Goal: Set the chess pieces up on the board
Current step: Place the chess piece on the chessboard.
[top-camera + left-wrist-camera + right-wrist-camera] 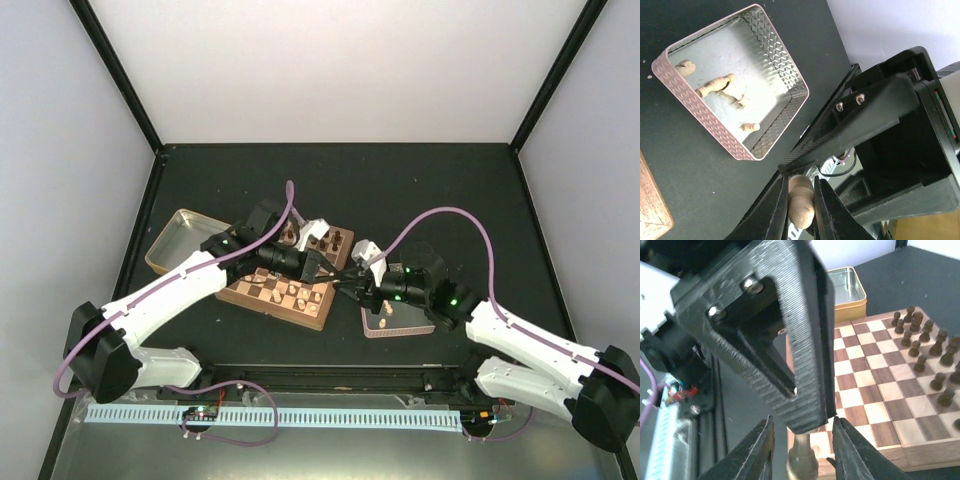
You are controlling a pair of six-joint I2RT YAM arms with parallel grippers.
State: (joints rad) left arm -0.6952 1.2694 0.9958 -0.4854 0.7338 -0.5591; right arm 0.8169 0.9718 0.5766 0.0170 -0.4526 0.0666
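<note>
Left wrist: left gripper (801, 186) clamps a pale chessman (801, 206), apparently a handover; right gripper (802, 440) stands parted around it, at the chessboard's (880, 405) four o'clock.

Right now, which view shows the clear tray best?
Left wrist: the whole tray is in frame, with pale pieces lying inside. Top external shows it small and partly hidden by the right arm. Right wrist doesn't show it.

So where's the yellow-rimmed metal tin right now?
In the top view, the yellow-rimmed metal tin sits on the left side, just left of the checkered wooden chessboard.
</note>
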